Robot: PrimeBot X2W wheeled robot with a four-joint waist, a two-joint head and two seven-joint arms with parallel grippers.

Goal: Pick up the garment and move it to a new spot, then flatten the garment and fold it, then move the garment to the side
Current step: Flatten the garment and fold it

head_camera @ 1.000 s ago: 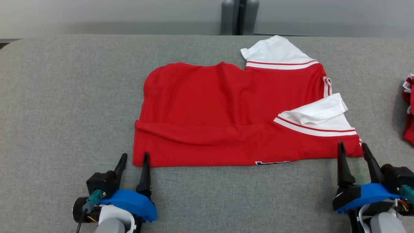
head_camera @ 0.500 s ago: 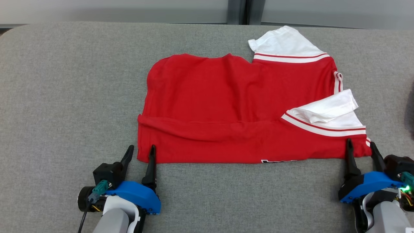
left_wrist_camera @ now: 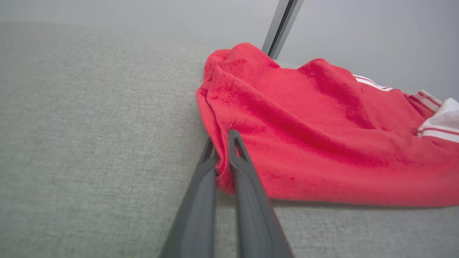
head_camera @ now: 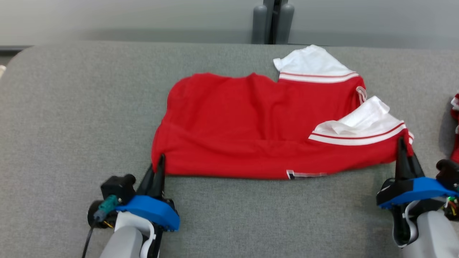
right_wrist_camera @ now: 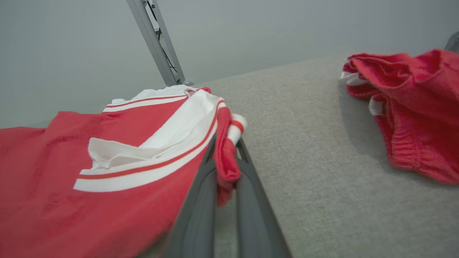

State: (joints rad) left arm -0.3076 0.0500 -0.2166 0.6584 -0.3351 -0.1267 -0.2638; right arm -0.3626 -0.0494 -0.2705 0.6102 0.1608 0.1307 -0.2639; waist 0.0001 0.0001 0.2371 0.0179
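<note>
The garment [head_camera: 251, 122], a red shirt with white sleeves, is lying spread across the middle of the desk [head_camera: 71, 107], its hem end pointing toward the left edge and its sleeves toward the right edge. One white sleeve [head_camera: 358, 122] is lying folded back over the red body near the right end, and the other sleeve [head_camera: 312, 61] is reaching toward the far edge. We are gripping the cloth at both near corners: the left gripper [head_camera: 159, 161] is clenched on the near hem corner, with red fabric pinched between its fingers [left_wrist_camera: 247, 179], and the right gripper [head_camera: 402, 143] is clenched on the near shoulder corner, where a red and white bunch is bulging up between its fingers [right_wrist_camera: 200, 200]. The near border is sagging slightly between the two grips. A second red garment [right_wrist_camera: 412, 107] is sitting well apart at the right edge, and a grey post [head_camera: 273, 21] is standing behind the far edge. We are judging that the flatten-and-fold step is in hand, with the pinch just being secured. The next move is calling for both arms to pull the cloth toward the near edge before letting go, keeping the near border taut, so that the cloth is neither slipping from either grip nor dragging the loose sleeve out of place.
</note>
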